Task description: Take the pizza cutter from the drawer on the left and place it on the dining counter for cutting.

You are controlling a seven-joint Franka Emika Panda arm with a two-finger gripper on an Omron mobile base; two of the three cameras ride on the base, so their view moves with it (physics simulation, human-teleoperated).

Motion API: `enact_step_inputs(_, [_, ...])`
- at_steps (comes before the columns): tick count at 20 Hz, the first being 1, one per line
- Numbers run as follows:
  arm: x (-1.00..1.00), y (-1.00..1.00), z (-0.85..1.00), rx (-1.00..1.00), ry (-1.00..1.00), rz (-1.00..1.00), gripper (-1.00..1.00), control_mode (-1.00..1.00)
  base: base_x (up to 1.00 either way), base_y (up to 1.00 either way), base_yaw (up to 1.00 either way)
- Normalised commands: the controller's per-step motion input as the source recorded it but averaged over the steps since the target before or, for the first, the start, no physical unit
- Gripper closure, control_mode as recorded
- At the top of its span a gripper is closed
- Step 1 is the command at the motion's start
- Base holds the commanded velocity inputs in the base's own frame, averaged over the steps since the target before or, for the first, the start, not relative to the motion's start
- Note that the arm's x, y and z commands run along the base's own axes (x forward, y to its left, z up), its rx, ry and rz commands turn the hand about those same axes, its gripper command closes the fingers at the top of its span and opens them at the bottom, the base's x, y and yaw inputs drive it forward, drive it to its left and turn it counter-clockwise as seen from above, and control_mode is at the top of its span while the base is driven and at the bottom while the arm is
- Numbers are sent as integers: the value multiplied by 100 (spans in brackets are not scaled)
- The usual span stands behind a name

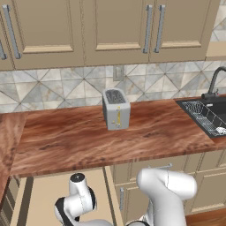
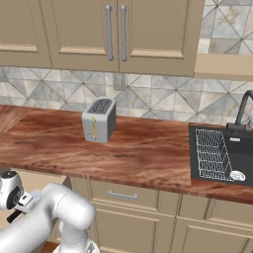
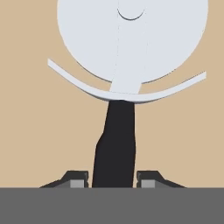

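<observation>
Hand view: the pizza cutter (image 3: 124, 87) lies flat on the drawer (image 3: 26, 131) floor, gripper (image 3: 113, 179) straddling its stiff black handle, contact unclear. Light, but the blade looks slippery.

No legible text, labels or numbers anywhere.

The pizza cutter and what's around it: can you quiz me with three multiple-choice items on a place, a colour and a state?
1. Where does the toaster stand? A in the sink; B on the wood counter; C in the drawer.
2. The pizza cutter has a handle of which colour? A black; B red; C yellow.
3. How do the jaws of the gripper stand? A far above the cutter; B on the wheel; C either side of the handle.

B: it stands upright on the wood. A: the hand view shows it. C: one tip on each side.
</observation>
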Motion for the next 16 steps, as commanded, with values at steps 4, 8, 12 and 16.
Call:
enact_step_inputs(4, [-17,0,38,0,0,0,100,-100,0,0,0])
enact_step_inputs(8, [-55,0,75,0,0,0,100,-100,0,0,0])
enact_step_inputs(12, [-64,0,83,-1,0,0,100,-100,0,0,0])
enact_step_inputs(16, [-64,-8,77,-2,-2,0,100,-100,0,0,0])
